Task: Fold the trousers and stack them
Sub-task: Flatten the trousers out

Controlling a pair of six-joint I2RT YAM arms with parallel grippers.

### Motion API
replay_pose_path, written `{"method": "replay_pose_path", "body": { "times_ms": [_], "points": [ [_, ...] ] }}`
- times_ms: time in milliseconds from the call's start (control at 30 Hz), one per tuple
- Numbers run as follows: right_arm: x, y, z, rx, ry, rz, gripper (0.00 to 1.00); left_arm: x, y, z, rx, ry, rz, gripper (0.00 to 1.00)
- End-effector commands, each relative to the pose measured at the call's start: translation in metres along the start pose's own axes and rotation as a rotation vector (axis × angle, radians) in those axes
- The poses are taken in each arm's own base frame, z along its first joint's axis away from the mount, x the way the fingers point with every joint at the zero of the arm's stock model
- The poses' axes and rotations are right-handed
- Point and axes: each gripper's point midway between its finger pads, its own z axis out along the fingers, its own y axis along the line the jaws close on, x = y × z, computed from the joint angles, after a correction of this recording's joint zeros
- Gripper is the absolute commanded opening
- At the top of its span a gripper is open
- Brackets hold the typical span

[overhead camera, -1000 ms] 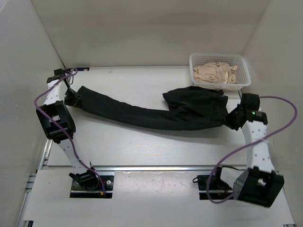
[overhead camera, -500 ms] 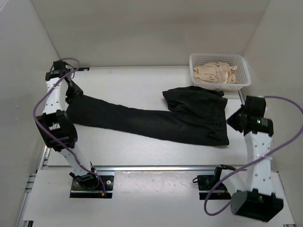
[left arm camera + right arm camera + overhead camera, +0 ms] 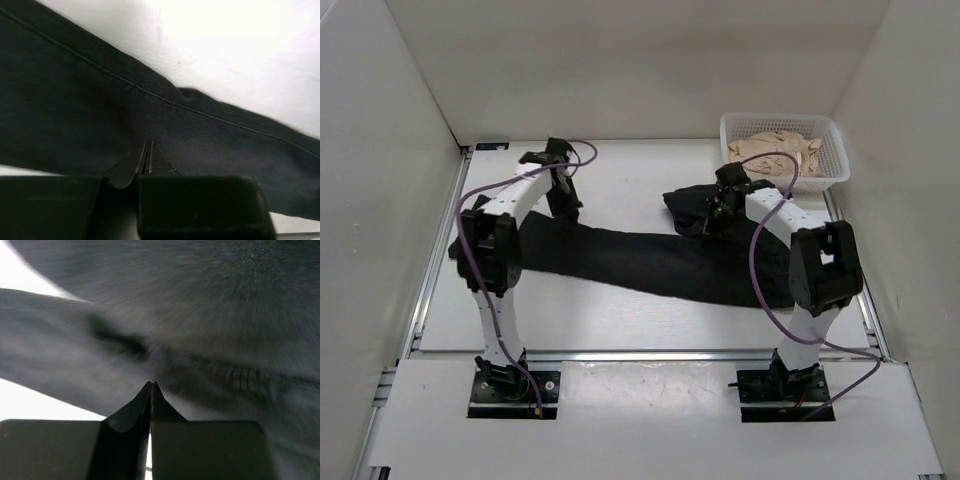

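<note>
The trousers point(image 3: 650, 262) are plain black, soft cloth, lying on the white table point(image 3: 620, 325). Their legs lie together as one long, flat band that slants from the left side down toward the right. At the right end the upper part lies bunched in a crumpled heap nearer the far edge. A thin stitched seam point(image 3: 225, 122) runs along the leg.
</note>
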Motion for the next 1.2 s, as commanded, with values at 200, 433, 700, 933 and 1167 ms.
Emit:
{"method": "replay_pose_path", "body": {
  "times_ms": [200, 433, 700, 933, 1167],
  "points": [
    [0.054, -0.02, 0.046, 0.074, 0.089, 0.017, 0.0, 0.05, 0.01, 0.047, -0.055, 0.134, -0.015, 0.1],
    [0.111, -0.039, 0.047, 0.178, 0.16, 0.044, 0.0, 0.098, 0.037, 0.063, -0.118, 0.233, -0.047, 0.1],
    [0.156, -0.03, 0.01, 0.177, 0.152, 0.075, 0.0, 0.135, 0.071, 0.039, -0.166, 0.23, 0.002, 0.1],
    [0.089, -0.027, -0.071, 0.275, -0.152, 0.033, 0.51, 0.059, 0.007, -0.036, -0.002, 0.024, 0.129, 0.3],
    [-0.018, -0.099, -0.126, 0.233, -0.36, 0.319, 0.96, -0.004, -0.106, -0.073, 0.177, -0.083, 0.295, 0.55]
  ]
}}
